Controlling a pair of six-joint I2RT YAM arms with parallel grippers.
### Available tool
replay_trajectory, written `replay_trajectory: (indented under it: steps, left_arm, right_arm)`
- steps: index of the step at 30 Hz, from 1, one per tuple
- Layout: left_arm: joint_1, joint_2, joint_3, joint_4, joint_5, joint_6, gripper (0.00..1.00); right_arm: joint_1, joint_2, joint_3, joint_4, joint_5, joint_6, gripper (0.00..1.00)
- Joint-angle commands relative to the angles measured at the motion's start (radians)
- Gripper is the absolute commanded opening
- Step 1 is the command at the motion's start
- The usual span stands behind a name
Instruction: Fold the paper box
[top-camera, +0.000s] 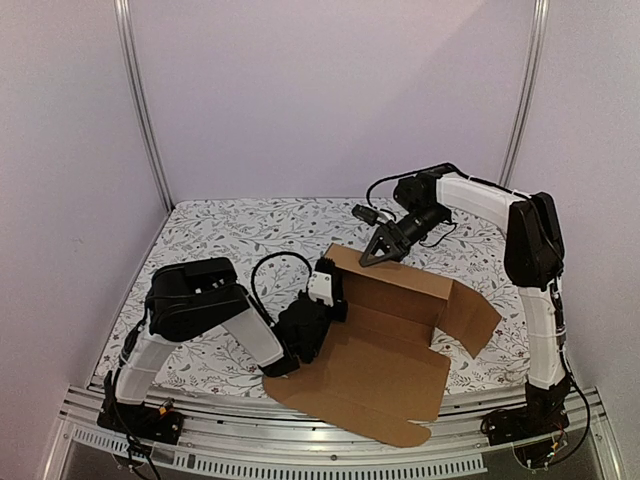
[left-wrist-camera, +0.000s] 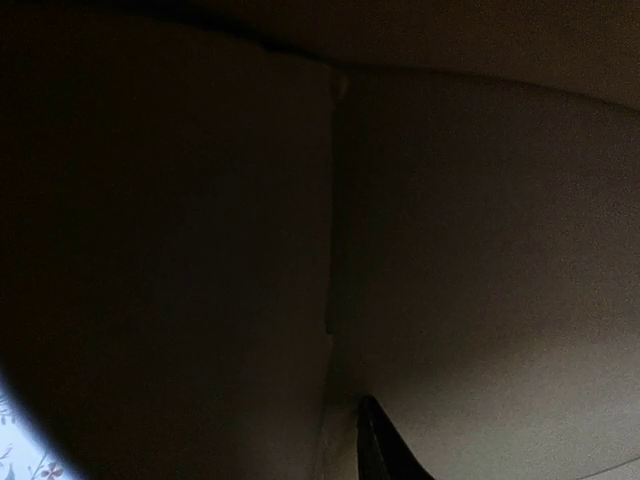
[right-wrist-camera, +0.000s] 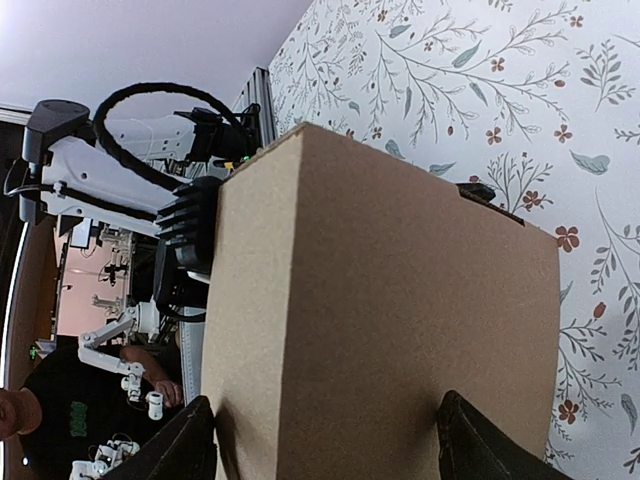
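Top external: paper box (top-camera: 380, 350) mid wall-folding; right end effector (top-camera: 372, 255) released, left end effector (top-camera: 330, 293) state unclear; right flap (top-camera: 470, 318) likely next.

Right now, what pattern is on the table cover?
Table cover: white with leafy sprigs, small red flowers; right wrist view.

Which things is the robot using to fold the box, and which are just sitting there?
For the job: paper box, left gripper, right gripper.
Just there: flowered tablecloth, metal rail.
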Motion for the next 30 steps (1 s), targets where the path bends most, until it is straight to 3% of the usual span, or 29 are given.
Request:
replay_trajectory:
  steps: [1, 4, 8, 11, 21, 30]
  left_arm:
    - [-0.004, -0.012, -0.019, -0.038, 0.138, 0.018, 0.25]
    - [0.007, -0.031, -0.054, -0.035, 0.155, 0.018, 0.21]
    - [0.005, -0.064, -0.107, -0.027, 0.169, 0.056, 0.39]
    - [0.006, -0.095, -0.150, -0.011, 0.190, 0.069, 0.42]
    - [0.014, -0.110, -0.188, 0.085, 0.164, 0.104, 0.30]
    - [0.036, -0.072, -0.085, 0.054, 0.126, 0.150, 0.06]
  right_arm:
    - [0.037, -0.042, -0.012, -0.210, -0.011, 0.028, 0.74]
    - [0.028, -0.032, -0.008, -0.216, -0.011, 0.017, 0.74]
    - [0.016, -0.011, 0.009, -0.241, -0.013, -0.003, 0.74]
    - [0.012, -0.001, 0.020, -0.253, -0.009, -0.025, 0.74]
    - [0.013, 0.004, 0.013, -0.279, -0.006, -0.056, 0.74]
    - [0.015, 0.011, -0.010, -0.296, -0.044, -0.068, 0.74]
